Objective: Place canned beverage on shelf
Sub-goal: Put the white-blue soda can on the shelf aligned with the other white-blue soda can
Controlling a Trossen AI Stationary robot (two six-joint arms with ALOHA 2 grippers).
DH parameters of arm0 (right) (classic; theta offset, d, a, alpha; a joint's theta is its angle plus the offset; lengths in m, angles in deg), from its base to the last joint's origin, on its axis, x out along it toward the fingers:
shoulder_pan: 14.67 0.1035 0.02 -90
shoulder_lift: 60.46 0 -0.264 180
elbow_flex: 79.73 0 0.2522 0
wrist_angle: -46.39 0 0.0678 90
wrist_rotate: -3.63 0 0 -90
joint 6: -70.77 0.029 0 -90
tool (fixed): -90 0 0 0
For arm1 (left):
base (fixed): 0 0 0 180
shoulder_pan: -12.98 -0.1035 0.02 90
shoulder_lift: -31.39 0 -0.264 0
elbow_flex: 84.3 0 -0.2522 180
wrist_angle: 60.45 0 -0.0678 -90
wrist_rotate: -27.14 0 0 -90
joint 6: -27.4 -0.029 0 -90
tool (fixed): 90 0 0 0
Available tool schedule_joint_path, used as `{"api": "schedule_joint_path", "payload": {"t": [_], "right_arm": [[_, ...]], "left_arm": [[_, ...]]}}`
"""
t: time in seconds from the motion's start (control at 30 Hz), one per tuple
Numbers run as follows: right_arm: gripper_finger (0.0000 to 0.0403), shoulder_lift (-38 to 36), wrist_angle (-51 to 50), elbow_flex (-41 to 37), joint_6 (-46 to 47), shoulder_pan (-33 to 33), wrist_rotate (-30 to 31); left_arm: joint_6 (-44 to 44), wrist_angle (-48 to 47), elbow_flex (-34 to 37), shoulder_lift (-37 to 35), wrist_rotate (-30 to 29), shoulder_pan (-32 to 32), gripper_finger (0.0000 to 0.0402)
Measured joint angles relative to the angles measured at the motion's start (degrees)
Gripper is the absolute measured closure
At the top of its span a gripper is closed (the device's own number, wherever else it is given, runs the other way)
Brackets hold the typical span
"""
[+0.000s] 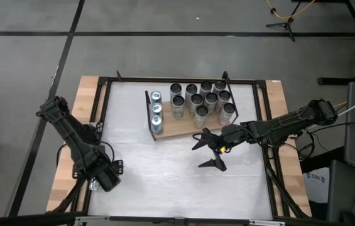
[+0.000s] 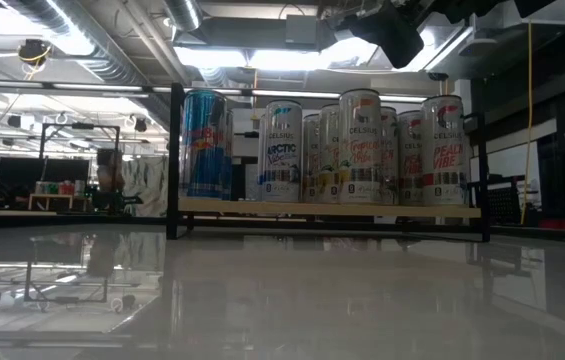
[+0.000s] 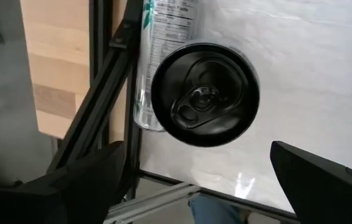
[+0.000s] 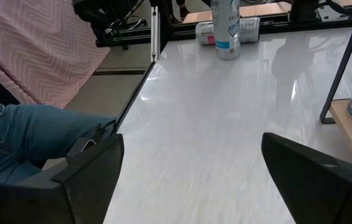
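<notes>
A silver can with a black top stands upright on the white table near its near left corner. It also shows in the right wrist view. My left gripper is open above it, a finger on either side and clear of it; the high view shows the gripper too. The wooden shelf with black wire ends stands at the table's far middle and carries several upright cans. My right gripper is open and empty just near of the shelf.
A second can lies on its side behind the upright one. The table's black frame rail runs close beside the can. A person's leg in jeans shows past the table's near edge. Bare tabletop lies between the arms.
</notes>
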Motion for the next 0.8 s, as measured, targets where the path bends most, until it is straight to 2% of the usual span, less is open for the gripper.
{"api": "schedule_joint_path", "payload": {"t": [0.33,0.8], "right_arm": [[0.0027,0.0,-0.02,0.0,-0.01,0.0,0.0],[0.0027,0.0,-0.01,0.0,-0.02,0.0,0.0]], "left_arm": [[1.42,-0.79,0.0,0.22,-0.09,0.44,0.0009],[-0.56,-1.72,0.02,0.24,-3.44,0.51,0.0009]]}}
